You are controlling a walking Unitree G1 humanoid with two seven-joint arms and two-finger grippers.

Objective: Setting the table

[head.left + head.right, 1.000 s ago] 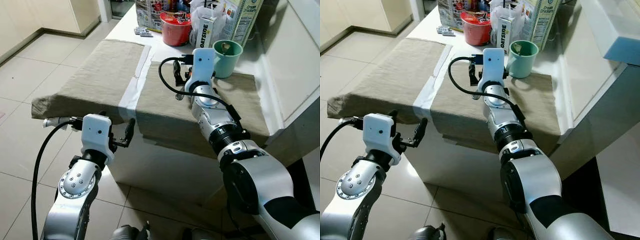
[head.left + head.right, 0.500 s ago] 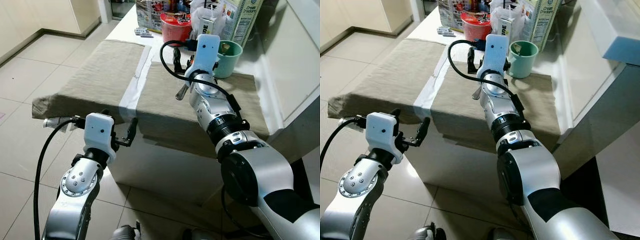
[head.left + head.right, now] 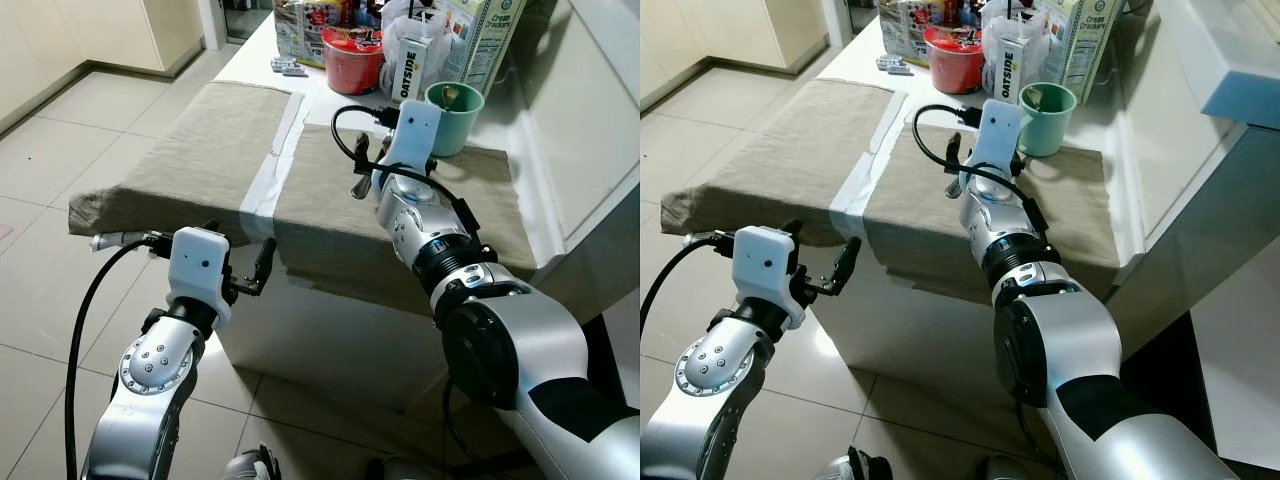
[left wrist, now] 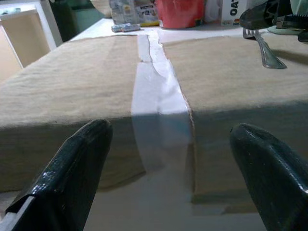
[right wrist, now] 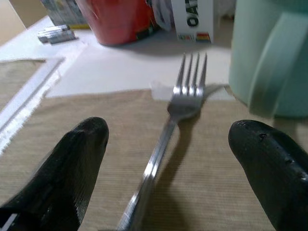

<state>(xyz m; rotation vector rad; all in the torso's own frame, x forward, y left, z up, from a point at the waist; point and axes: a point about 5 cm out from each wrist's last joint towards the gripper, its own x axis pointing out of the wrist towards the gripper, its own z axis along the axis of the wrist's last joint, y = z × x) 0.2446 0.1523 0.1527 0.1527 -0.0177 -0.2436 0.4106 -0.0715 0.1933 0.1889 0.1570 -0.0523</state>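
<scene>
A white worktop (image 3: 312, 100) carries two beige placemats side by side: the left placemat (image 3: 190, 150) at about 10 o'clock in the head view and the right placemat (image 3: 400, 205) near the centre, with a strip of bare white surface between them. Both mats hang over the near edge.

The right gripper (image 5: 168, 159) reaches out over the right placemat, low above the cloth, its jaws spread wide and grasping nothing. A metal fork (image 5: 166, 130) lies flat on that mat between the two black fingers (image 5: 72, 168), touching neither; its tines point toward the far edge of the mat and just reach the white surface beyond. In the head view the fork's handle (image 3: 360, 187) shows just at 9 o'clock of the gripper's wrist.

A mint-green mug (image 3: 455, 115) stands upright at the far edge of the right placemat, at about 1 o'clock from the gripper and just beside the fork's tines. Behind it, at 12 o'clock, stand a red bowl-shaped container (image 3: 352, 58), an oat-drink carton (image 3: 408, 68), a cracker box (image 3: 487, 35) and a clear plastic bag; the rest is too cluttered to name. A small pack (image 3: 290, 68) lies on the white surface at 11 o'clock.

The left gripper (image 3: 240, 275) hangs in front of the worktop's near edge, below the mats, at about 8 o'clock. Its jaws are released and wide apart, grasping nothing, facing the gap between the two mats.

Pale floor tiles (image 3: 60, 150) spread at 9 o'clock.
</scene>
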